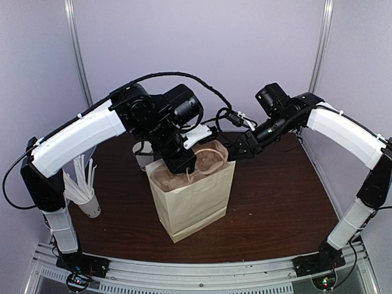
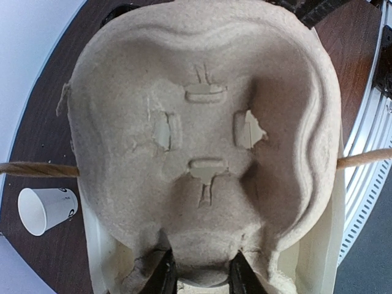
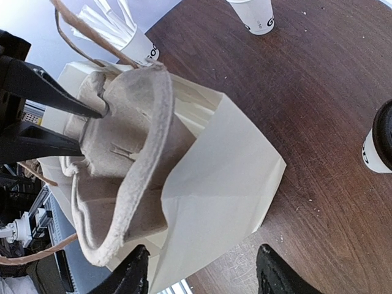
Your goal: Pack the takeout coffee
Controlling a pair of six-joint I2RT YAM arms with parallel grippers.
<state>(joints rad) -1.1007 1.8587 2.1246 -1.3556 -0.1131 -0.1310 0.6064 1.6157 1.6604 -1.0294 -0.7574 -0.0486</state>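
Takeout coffee: white cup, black lid, upright on table, off to one side of paper bag, not touching it. Pulp cup carrier sits tilted in the bag mouth. Left gripper clamped on carrier's middle. Right gripper has jaws spread wide at the bag's side, holding nothing. Open-topped white cup and straw cup stand on the table.
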